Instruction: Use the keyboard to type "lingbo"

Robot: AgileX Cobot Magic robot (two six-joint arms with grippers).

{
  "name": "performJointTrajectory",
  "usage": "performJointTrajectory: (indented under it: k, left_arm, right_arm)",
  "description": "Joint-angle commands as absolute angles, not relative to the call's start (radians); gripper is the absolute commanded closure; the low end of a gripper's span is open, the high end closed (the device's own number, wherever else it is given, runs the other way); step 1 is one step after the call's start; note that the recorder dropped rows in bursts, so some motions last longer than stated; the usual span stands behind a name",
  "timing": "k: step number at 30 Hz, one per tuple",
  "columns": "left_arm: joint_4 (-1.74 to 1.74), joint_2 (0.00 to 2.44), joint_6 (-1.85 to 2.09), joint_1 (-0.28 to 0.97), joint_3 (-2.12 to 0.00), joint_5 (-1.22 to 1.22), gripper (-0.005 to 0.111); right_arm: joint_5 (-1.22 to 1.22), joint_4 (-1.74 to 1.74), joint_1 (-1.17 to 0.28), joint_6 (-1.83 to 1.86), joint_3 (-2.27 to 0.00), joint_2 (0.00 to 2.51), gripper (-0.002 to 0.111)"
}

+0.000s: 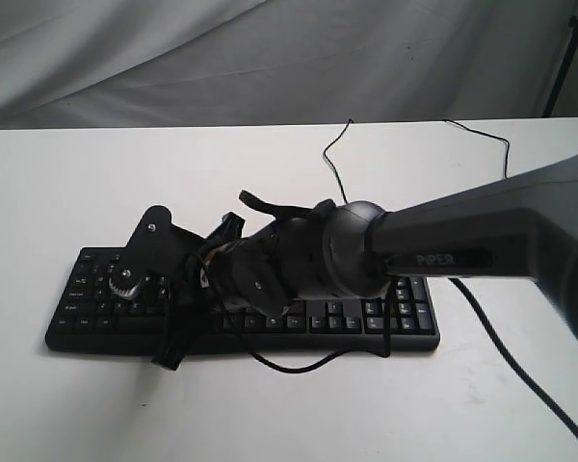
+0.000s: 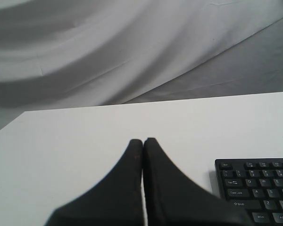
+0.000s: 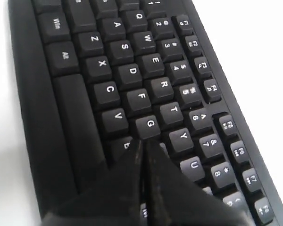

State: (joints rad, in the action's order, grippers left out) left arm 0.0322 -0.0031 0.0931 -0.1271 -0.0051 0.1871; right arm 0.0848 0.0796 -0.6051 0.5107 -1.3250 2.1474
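The black keyboard (image 1: 366,322) lies across the middle of the white table. My right arm reaches over it from the right. My right gripper (image 1: 169,300) is shut and empty above the keyboard's left half. In the right wrist view its closed tips (image 3: 145,141) sit at the near edge of the G key (image 3: 150,125), between B and H; I cannot tell whether they touch a key. My left gripper (image 2: 143,140) is shut and empty over bare table, left of the keyboard's (image 2: 254,188) Esc corner. It does not show in the exterior view.
A thin black cable (image 1: 332,159) runs from the keyboard toward the table's back edge, and a thicker one (image 1: 520,375) trails over the table at the right. A loose cable loop (image 1: 289,364) hangs in front of the keyboard. A grey cloth backdrop (image 1: 270,58) hangs behind.
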Motion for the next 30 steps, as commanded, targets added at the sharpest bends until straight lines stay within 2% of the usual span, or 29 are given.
performJointTrajectory:
  k: [1,30]
  left_arm:
    - [0.032,0.0,0.09,-0.123,0.0,0.183,0.106]
    - [0.032,0.0,0.09,-0.123,0.0,0.183,0.106]
  right_arm:
    - [0.133,0.063,-0.604,0.487,-1.397,2.134,0.108]
    - [0.091,0.052,-0.606,0.485,-1.468,2.22,0.108]
